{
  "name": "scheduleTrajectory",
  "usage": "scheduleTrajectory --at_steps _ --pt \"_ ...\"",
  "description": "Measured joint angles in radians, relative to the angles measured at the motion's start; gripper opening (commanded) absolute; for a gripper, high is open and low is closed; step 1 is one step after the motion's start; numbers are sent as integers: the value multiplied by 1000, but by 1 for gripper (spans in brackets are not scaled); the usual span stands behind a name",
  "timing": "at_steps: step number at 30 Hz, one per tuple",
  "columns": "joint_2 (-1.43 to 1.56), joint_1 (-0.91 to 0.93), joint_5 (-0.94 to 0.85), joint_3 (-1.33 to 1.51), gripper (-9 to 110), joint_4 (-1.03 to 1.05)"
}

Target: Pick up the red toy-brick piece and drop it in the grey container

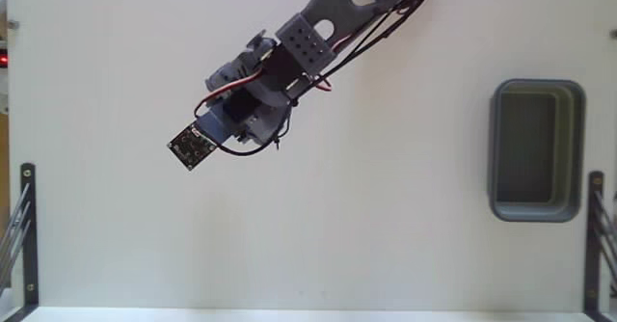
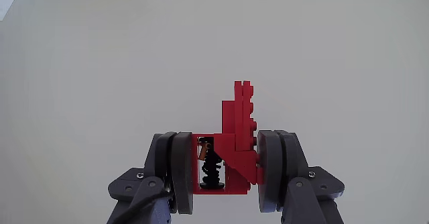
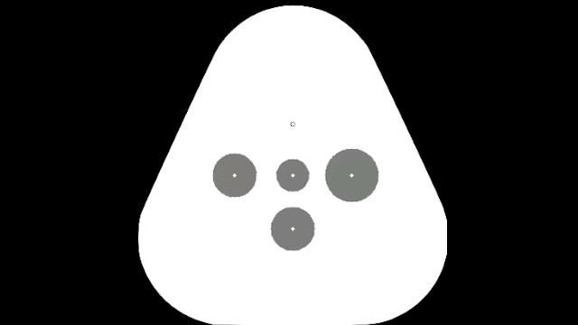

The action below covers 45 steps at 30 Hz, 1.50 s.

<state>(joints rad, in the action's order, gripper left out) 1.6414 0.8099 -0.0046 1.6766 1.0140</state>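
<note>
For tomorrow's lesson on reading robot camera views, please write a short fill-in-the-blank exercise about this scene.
1. In the wrist view, the gripper is shut on the ____ toy-brick piece.
2. In the fixed view, the grey container stands near the table's ____ edge.
3. The inside of the grey container is ____.

Missing words: red; right; empty

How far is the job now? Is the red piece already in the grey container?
Not yet. Done: the wrist view shows the gripper closed on the red toy-brick piece, held between its two pads. In hand: in the fixed view the arm is over the bare white table, far left of the grey container. Left: carry the piece across to the container, whose inside looks empty, and release it there.
</note>
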Motion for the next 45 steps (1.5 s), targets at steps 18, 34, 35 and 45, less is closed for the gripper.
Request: scheduleTrajectory --at_steps 18,34,35,45 --pt "-38 3 2 -391 49 316" --pt "-72 3 2 -541 49 414" --pt "-72 3 2 -541 49 414" --pt "-72 -48 2 -541 49 414"
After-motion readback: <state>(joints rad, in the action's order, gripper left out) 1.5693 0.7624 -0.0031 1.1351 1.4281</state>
